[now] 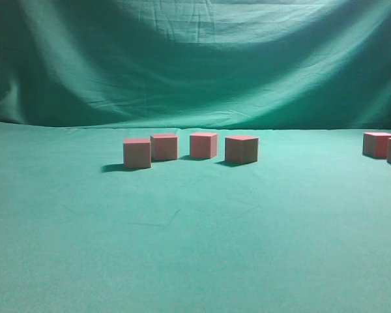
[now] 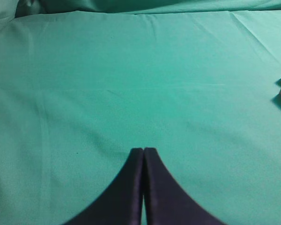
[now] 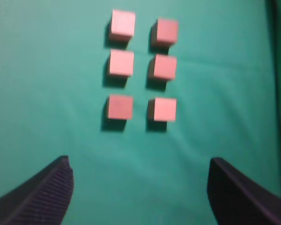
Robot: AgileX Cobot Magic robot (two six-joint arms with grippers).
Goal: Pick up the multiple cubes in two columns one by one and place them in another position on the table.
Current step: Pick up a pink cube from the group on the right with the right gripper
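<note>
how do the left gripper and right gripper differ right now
The left gripper is shut, its dark fingers pressed together; the right gripper is wide open. The left gripper hangs over bare table, with cubes only at the frame's right edge; the right gripper hangs near six cubes in two columns. Both are empty.

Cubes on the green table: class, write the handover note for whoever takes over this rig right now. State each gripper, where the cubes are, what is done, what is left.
Left gripper: shut, empty, above bare table.
Right gripper: open, empty, hovering short of the two columns.
Cubes in columns: six, in two columns of three, untouched.
Moved cubes: four in a loose row mid-table in the exterior view.
Done: those four look placed.
Left: the six in the columns, one by one; the nearest pair seems the likely next pick.
</note>
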